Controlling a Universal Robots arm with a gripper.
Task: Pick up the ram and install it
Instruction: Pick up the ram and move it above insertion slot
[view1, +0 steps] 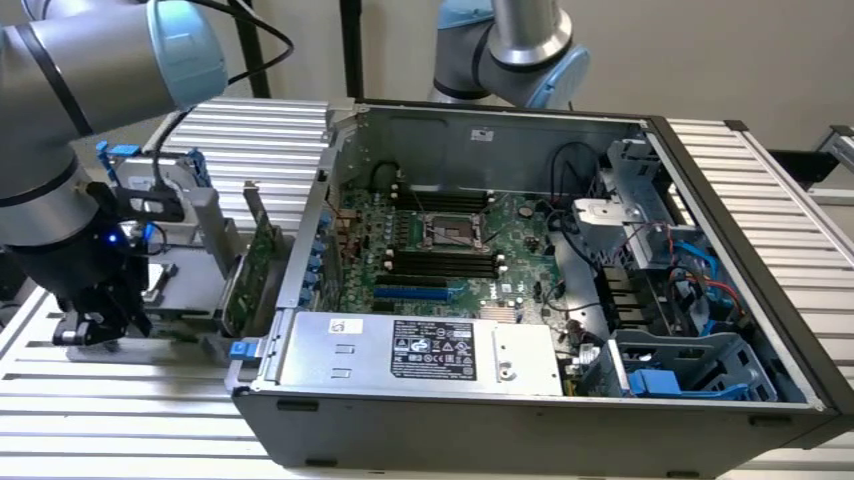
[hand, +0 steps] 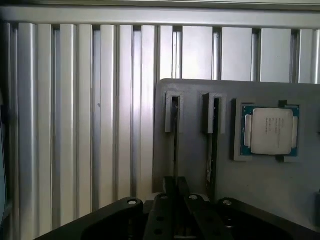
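Observation:
The ram (hand: 175, 131) is a thin stick seen edge-on, standing in one slot of a grey holder block (hand: 194, 150). My gripper (hand: 175, 186) sits right over it, its two dark fingers pressed close on either side of the stick's edge. A second stick (hand: 212, 145) stands in the neighbouring slot. In the exterior view my gripper (view1: 94, 330) hangs low over this holder (view1: 180, 295), at the exterior view's left, outside the open computer case (view1: 534, 400). The black memory slots (view1: 434, 262) on the motherboard hold nothing.
A processor chip (hand: 270, 131) lies in a recess of the holder. A large green expansion card (view1: 254, 275) stands upright between holder and case. A grey power supply (view1: 414, 350) fills the case's front. Ribbed aluminium table (hand: 75, 125) surrounds the holder. A second arm (view1: 514, 50) rises behind.

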